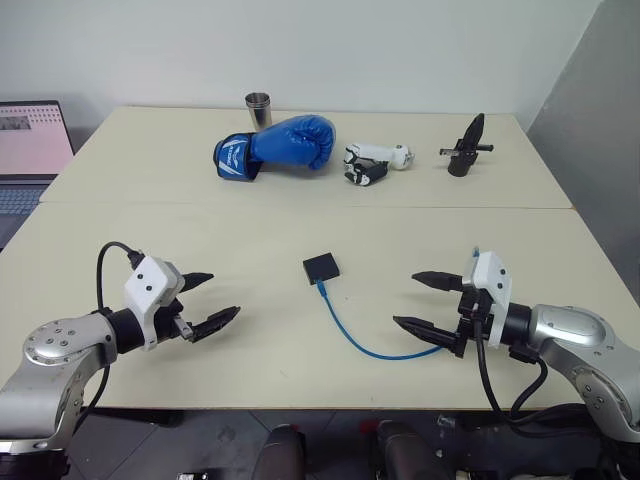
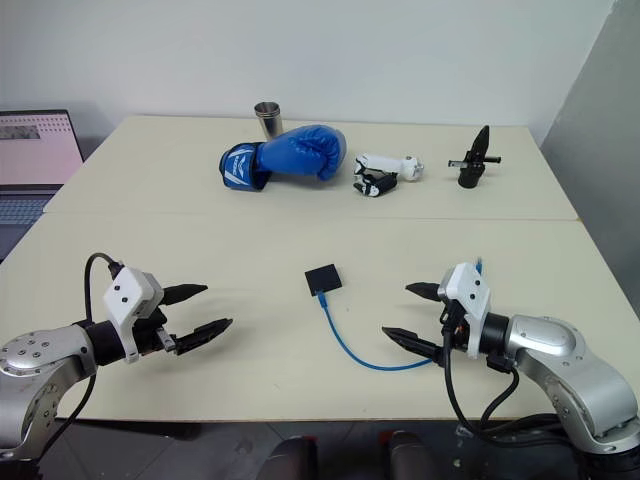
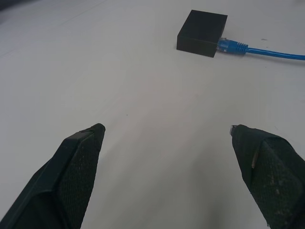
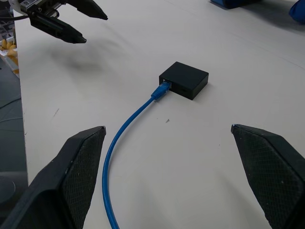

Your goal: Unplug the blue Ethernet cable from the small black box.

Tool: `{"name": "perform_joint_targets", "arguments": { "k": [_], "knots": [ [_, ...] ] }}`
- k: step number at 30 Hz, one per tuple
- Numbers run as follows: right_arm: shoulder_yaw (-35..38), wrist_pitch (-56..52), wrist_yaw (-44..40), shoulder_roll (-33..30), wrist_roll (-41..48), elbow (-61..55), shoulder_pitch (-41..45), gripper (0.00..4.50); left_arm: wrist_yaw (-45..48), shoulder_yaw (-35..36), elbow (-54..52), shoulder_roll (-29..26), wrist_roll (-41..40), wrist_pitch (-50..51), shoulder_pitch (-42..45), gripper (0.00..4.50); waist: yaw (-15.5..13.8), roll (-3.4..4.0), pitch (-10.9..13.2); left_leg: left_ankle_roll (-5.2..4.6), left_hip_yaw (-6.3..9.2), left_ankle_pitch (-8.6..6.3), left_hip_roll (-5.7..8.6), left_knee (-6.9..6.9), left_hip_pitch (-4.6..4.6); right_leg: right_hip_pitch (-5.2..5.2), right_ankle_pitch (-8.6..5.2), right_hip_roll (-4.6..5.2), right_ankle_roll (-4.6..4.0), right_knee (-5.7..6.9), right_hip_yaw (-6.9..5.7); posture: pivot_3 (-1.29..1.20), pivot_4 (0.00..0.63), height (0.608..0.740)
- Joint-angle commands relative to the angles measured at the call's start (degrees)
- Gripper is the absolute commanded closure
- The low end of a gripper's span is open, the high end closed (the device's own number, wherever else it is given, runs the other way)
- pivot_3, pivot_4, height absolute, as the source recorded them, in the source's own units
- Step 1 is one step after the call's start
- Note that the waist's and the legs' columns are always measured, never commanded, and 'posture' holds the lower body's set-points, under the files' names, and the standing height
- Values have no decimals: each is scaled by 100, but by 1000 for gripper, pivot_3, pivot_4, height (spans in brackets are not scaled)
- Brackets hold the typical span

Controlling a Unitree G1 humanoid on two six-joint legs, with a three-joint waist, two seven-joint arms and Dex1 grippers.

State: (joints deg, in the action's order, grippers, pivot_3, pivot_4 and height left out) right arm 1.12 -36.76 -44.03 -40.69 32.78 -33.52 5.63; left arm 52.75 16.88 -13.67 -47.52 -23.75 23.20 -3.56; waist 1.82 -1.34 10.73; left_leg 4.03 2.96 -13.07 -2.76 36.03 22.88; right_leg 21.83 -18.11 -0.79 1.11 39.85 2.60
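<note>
Nearest the table's front edge: left gripper (image 1: pixel 206 299) and right gripper (image 1: pixel 427 304), both spread wide, holding nothing. Between them, mid-table: blue Ethernet cable (image 1: pixel 350 339), still plugged into the small black box (image 1: pixel 321 267). Far side: blue boxing glove (image 1: pixel 277 146), metal cup (image 1: pixel 258 109).

The small black box (image 1: pixel 321 267) is a flat matte square lying on the table between the left gripper (image 1: pixel 212 299) and the right gripper (image 1: pixel 420 301), apart from both and a little farther out than their fingertips. The blue Ethernet cable (image 1: pixel 345 333) is plugged into the box's near side; it curves toward the right gripper, passing under it and showing again on its far side.
</note>
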Motion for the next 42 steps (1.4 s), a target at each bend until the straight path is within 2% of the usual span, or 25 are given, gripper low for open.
{"name": "perform_joint_targets", "arguments": {
  "k": [1, 15, 20, 25, 30, 36, 42],
  "knots": [
    [140, 108, -60, -45, 62, -148, -7, 27, 85, 176, -176, -75, -77, -119, -32, 0, 1, 0, 0, 0, 0, 0, 0, 0, 0, 0, 0, 0, 0, 0, 0, 0, 150, 740],
    [8, 154, -140, 53, 57, -77, 73, 27, -5, 286, -288, -45, -86, -139, -139, 0, 1, 0, 0, 0, 0, 0, 0, 0, 0, 0, 0, 0, 0, 0, 0, 0, 150, 740],
    [-382, 153, -43, 221, -132, -9, 191, 27, 98, 359, -370, -104, -148, -83, -276, 0, 1, 0, 0, 0, 0, 0, -1, 0, -1, 0, 0, 0, 0, 0, 1, 0, 150, 740],
    [-1193, 99, 388, 864, -673, 445, 725, 27, 329, 316, -289, -226, -220, -77, -226, 0, 15, 0, 0, 0, -1, 0, -4, 0, -2, 3, 0, -3, 0, 2, 2, 0, 150, 740],
    [-2094, -537, 1059, 1968, -1137, 1277, 1532, 27, 1054, 230, -159, -466, -580, -30, -58, 0, 23, 0, 0, 0, -3, 0, -5, 0, 6, 19, 1, -5, -2, 10, 4, 0, 150, 740],
    [-2337, -1207, 1734, 2911, -1451, 2100, 2070, 27, 1228, -27, -86, -478, -578, -19, 351, 0, -8, 0, 0, 0, -3, 0, 0, -1, 14, 24, 0, -1, -5, 10, 2, 0, 150, 740],
    [-2435, -1505, 2168, 3281, -1836, 2499, 2183, 27, 1235, -217, -41, -456, -528, -36, 577, 0, 10, 0, 0, 0, -5, 0, -2, -3, 13, 27, 0, -1, -5, 12, 4, 0, 150, 740]
  ]
}}
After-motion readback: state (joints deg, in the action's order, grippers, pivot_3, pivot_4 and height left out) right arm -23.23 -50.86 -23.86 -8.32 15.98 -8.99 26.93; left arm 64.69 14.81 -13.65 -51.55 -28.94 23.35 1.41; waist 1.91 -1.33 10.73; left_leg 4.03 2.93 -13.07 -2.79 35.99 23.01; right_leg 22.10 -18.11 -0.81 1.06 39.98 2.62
